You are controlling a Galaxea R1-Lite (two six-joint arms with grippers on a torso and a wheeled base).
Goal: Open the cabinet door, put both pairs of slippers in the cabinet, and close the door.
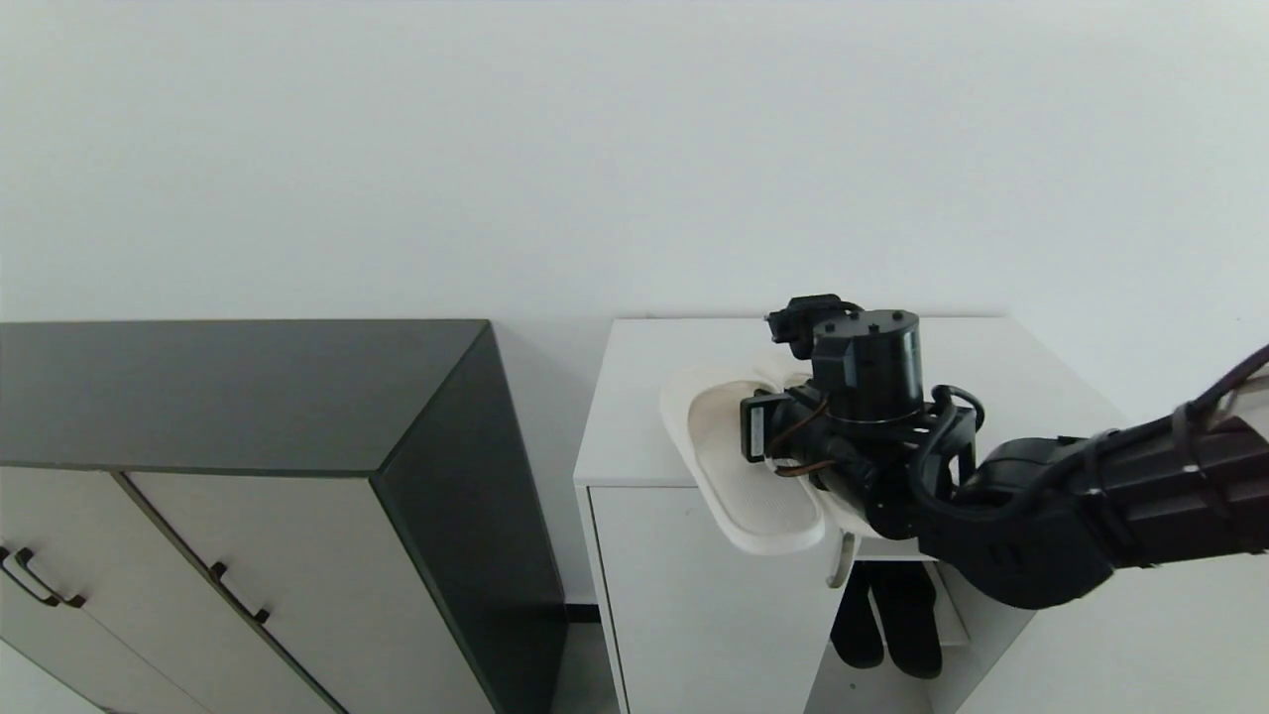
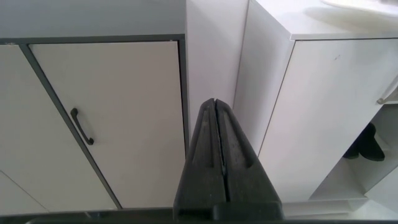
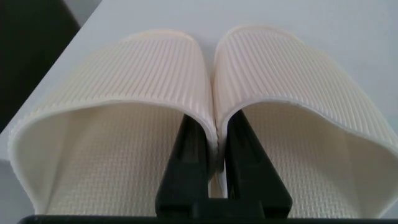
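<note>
Leftward, dark-topped sideboard (image 1: 238,392) flanks the white cabinet (image 1: 625,416).

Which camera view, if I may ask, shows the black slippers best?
The head view: both black slippers sit inside the white cabinet. The left wrist view catches them small, far off; the right wrist view faces the cream slippers.

We note a dark-topped cabinet (image 1: 238,392) on the left, set against a plain pale wall (image 1: 634,149). Its three beige doors (image 1: 248,535) are closed, and each has a dark bar handle (image 1: 238,593). Its dark side panel (image 1: 466,516) faces right. We see the floor beneath only partly.
</note>
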